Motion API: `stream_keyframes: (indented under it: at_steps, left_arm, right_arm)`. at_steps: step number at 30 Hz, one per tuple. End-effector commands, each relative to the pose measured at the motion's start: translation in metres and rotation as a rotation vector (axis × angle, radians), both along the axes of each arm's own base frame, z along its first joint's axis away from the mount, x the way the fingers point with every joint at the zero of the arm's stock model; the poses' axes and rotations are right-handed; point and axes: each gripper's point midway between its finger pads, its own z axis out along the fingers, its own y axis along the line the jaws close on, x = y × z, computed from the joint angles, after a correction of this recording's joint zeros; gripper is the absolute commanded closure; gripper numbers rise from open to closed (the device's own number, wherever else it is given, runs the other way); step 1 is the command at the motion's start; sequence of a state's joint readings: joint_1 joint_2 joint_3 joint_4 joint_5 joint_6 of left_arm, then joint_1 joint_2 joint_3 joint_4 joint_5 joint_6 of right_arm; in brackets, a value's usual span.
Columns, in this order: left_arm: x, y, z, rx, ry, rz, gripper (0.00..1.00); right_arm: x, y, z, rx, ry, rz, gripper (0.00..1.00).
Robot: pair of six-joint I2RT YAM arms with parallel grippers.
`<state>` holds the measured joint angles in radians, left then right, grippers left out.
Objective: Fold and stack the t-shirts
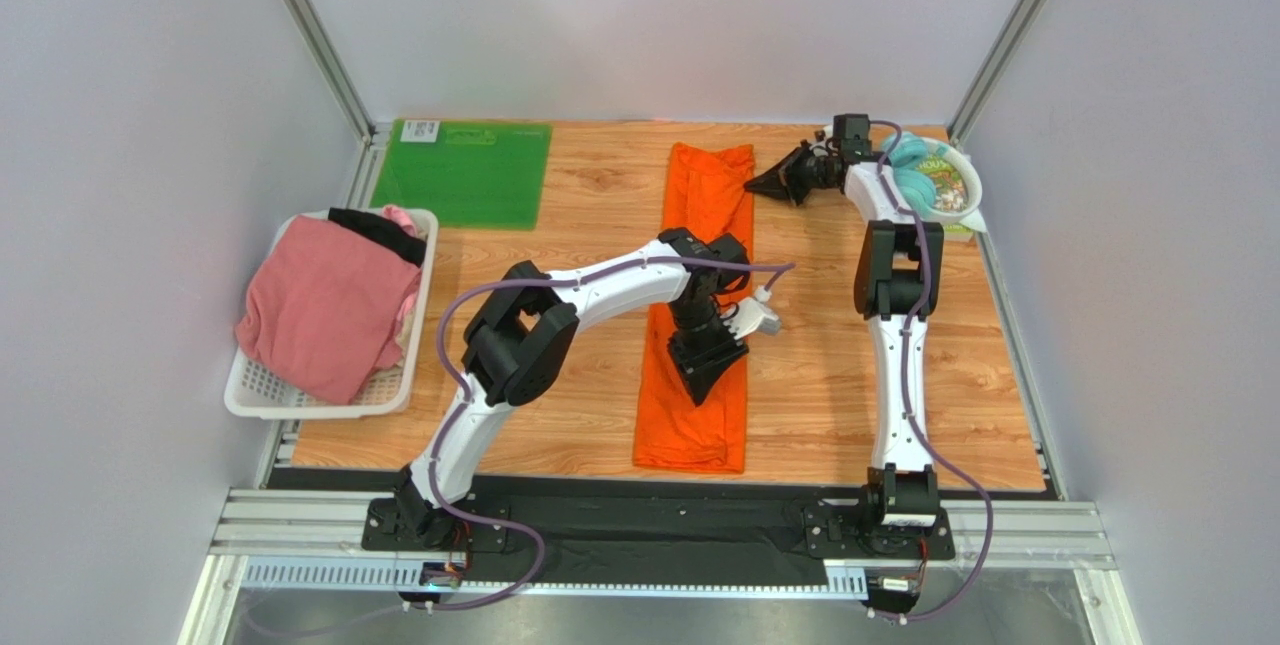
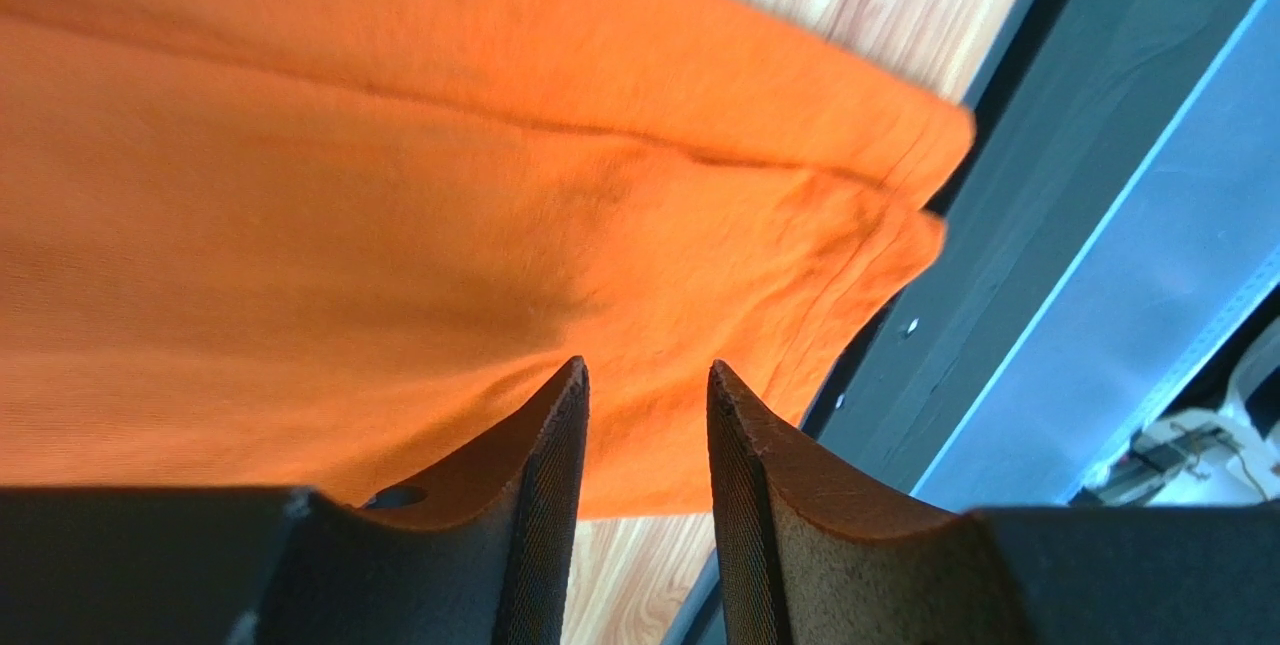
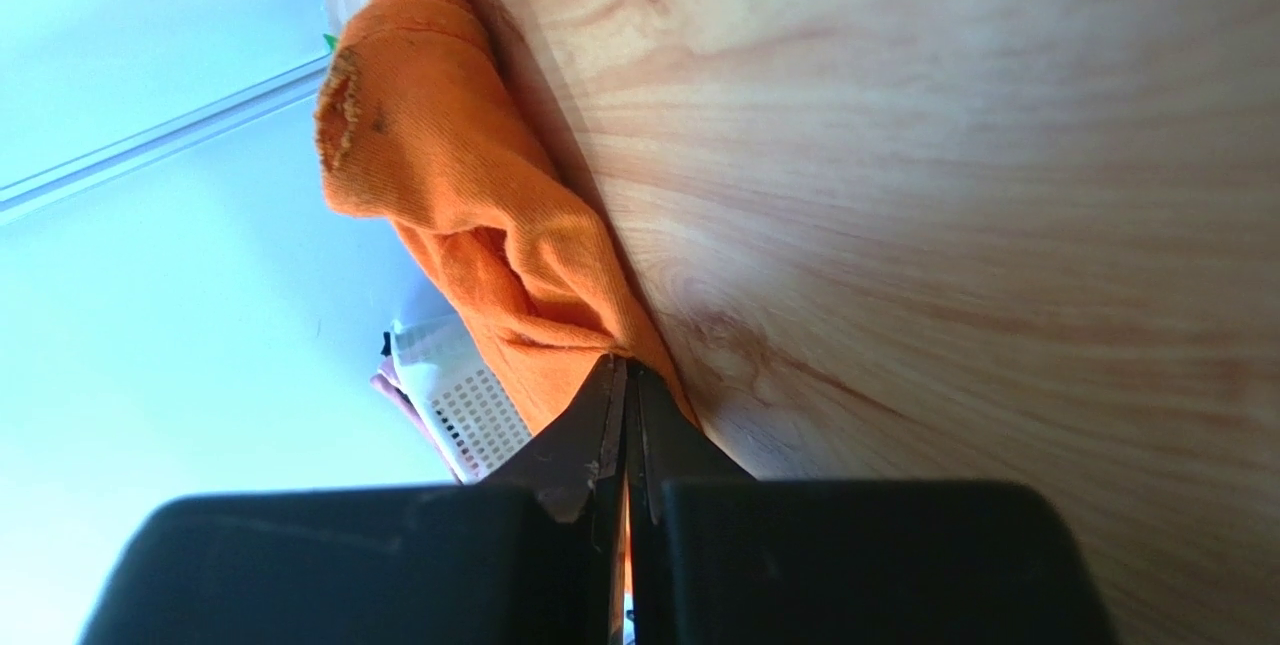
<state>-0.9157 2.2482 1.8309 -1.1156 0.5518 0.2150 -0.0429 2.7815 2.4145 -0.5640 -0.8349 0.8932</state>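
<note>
The orange t-shirt [image 1: 699, 300] lies as a long narrow strip down the middle of the table. My left gripper [image 1: 706, 363] hovers over its near half, jaws open and empty; in the left wrist view the gripper [image 2: 646, 375] sits just above the orange cloth [image 2: 376, 225] near the hem. My right gripper [image 1: 756, 183] is at the strip's far right corner, shut on the orange t-shirt's edge; in the right wrist view the gripper [image 3: 621, 368] pinches the cloth [image 3: 481, 225]. The pink t-shirt [image 1: 323, 308] and the black t-shirt [image 1: 376, 233] lie in the white basket [image 1: 248, 402].
A flat green mat [image 1: 463, 173] lies at the back left. A colourful box with white and teal headphones on top stands at the back right, behind the right arm. The black base rail [image 2: 1052, 195] runs along the near table edge. Frame posts stand at both back corners.
</note>
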Motion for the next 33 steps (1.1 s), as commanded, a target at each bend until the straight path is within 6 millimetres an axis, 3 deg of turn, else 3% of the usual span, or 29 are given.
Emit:
stream_keyframes:
  at_steps: [1, 5, 6, 7, 9, 10, 11, 12, 13, 14, 15, 16, 17, 18, 19, 20, 21, 22, 23, 25, 26, 27, 29, 30, 33]
  left_arm:
    - [0.007, -0.020, 0.034, -0.070, -0.036, 0.013, 0.58]
    - [0.033, -0.016, 0.072, -0.107, -0.163, 0.050, 0.58]
    - [0.038, -0.014, 0.090, -0.138, -0.199, 0.066, 0.58]
    - [0.044, -0.009, 0.099, -0.138, -0.233, 0.085, 0.57]
    - [0.059, 0.006, 0.131, -0.177, -0.303, 0.157, 0.57]
    - [0.066, 0.014, 0.141, -0.181, -0.340, 0.191, 0.57]
    - [0.073, 0.028, 0.143, -0.167, -0.352, 0.253, 0.57]
    - [0.081, 0.039, 0.171, -0.216, -0.437, 0.302, 0.56]
    - [0.087, 0.051, 0.180, -0.228, -0.470, 0.348, 0.53]
    - [0.087, 0.060, 0.175, -0.231, -0.489, 0.387, 0.52]
    - [0.083, 0.075, 0.203, -0.284, -0.579, 0.423, 0.50]
    - [0.079, 0.082, 0.210, -0.311, -0.612, 0.435, 0.46]
    - [0.072, 0.089, 0.200, -0.312, -0.619, 0.443, 0.38]
    - [0.061, 0.099, 0.215, -0.355, -0.647, 0.453, 0.26]
    - [0.054, 0.103, 0.209, -0.343, -0.624, 0.453, 0.13]
    - [0.044, 0.111, 0.185, -0.287, -0.571, 0.449, 0.08]
    - [0.033, 0.113, 0.178, -0.293, -0.537, 0.434, 0.08]
    - [0.025, 0.114, 0.170, -0.288, -0.501, 0.417, 0.10]
    - [0.015, 0.116, 0.159, -0.277, -0.457, 0.393, 0.12]
    - [-0.005, 0.111, 0.165, -0.341, -0.440, 0.338, 0.16]
    - [-0.013, 0.112, 0.161, -0.343, -0.446, 0.300, 0.19]
    - [-0.021, 0.111, 0.159, -0.346, -0.441, 0.274, 0.23]
    - [-0.039, 0.109, 0.140, -0.320, -0.405, 0.215, 0.28]
    - [-0.042, 0.109, 0.133, -0.308, -0.396, 0.203, 0.36]
    - [-0.051, 0.107, 0.107, -0.271, -0.336, 0.188, 0.41]
  right_arm:
    - [0.011, -0.001, 0.024, 0.015, -0.100, 0.021, 0.95]
    - [0.003, -0.011, 0.068, -0.111, -0.175, 0.025, 0.79]
    - [-0.003, -0.016, 0.065, -0.151, -0.166, 0.021, 0.66]
    - [-0.007, -0.019, 0.098, -0.181, -0.211, 0.012, 0.58]
    - [-0.021, -0.028, 0.110, -0.273, -0.190, -0.013, 0.38]
    - [-0.029, -0.033, 0.137, -0.329, -0.238, -0.011, 0.32]
    - [-0.044, -0.036, 0.143, -0.368, -0.199, -0.010, 0.27]
    - [-0.052, -0.048, 0.143, -0.479, -0.170, -0.048, 0.14]
    - [-0.069, -0.053, 0.175, -0.554, -0.223, -0.040, 0.03]
    - [-0.090, -0.056, 0.175, -0.614, -0.177, -0.033, 0.00]
    - [-0.104, -0.049, 0.177, -0.723, -0.179, -0.025, 0.00]
    - [-0.134, -0.047, 0.157, -0.781, -0.114, 0.013, 0.00]
    - [-0.153, -0.044, 0.194, -0.809, -0.206, -0.026, 0.00]
    - [-0.175, -0.030, 0.201, -0.828, -0.230, -0.021, 0.00]
    - [-0.211, -0.027, 0.158, -0.820, -0.124, 0.028, 0.00]
    - [-0.224, -0.011, 0.187, -0.711, -0.219, -0.033, 0.00]
    - [-0.250, 0.016, 0.175, -0.562, -0.200, 0.040, 0.00]
    - [-0.268, 0.028, 0.164, -0.500, -0.184, 0.058, 0.00]
    - [-0.301, 0.035, 0.131, -0.494, -0.114, 0.104, 0.00]
    - [-0.345, 0.048, 0.124, -0.617, -0.130, 0.169, 0.00]
    - [-0.373, 0.046, 0.106, -0.684, -0.078, 0.214, 0.00]
    - [-0.396, 0.061, 0.107, -0.701, -0.097, 0.246, 0.00]
    - [-0.434, 0.068, 0.089, -0.746, -0.055, 0.317, 0.00]
    - [-0.445, 0.070, 0.087, -0.736, -0.038, 0.308, 0.01]
    - [-0.473, 0.076, 0.072, -0.726, 0.007, 0.331, 0.16]
